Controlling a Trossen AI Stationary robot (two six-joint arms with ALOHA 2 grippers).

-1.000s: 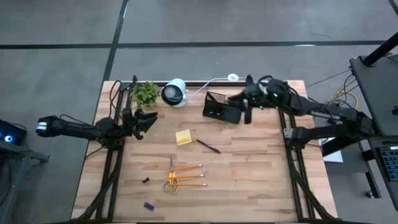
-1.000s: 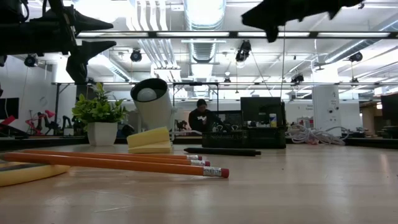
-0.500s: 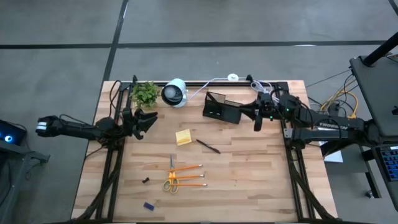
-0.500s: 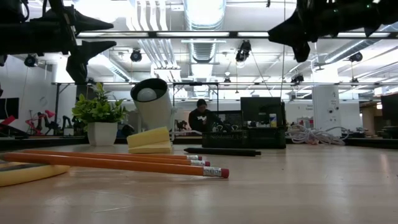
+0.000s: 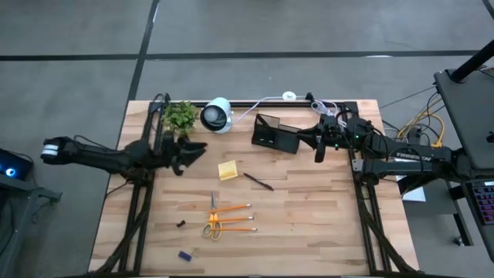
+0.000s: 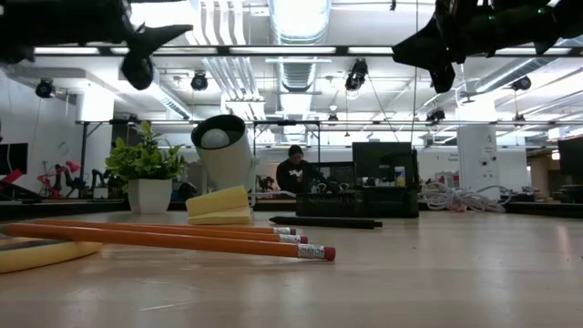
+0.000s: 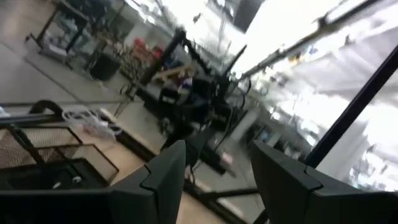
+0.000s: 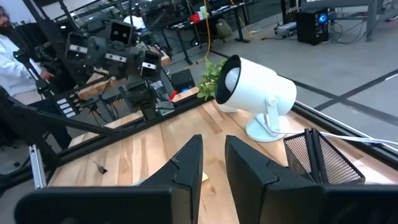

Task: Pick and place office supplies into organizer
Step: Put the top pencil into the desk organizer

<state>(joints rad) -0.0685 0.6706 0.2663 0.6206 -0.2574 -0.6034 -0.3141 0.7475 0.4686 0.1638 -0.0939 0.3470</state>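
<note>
Between picks. My left gripper (image 5: 194,148) is up off the table near the plant (image 5: 180,116), fingers spread, empty. Right gripper (image 5: 318,147) hangs just beside the organizer (image 5: 275,133), fingers nearly together with nothing between them. Pad (image 5: 228,171), pen (image 5: 258,181), pencils (image 5: 233,218) and scissors (image 5: 214,218) lie loose mid-table. Likely next: left drops onto the pad.

table (image 5: 309,216): pale wood planks | organizer (image 5: 275,134): black wire mesh
</note>
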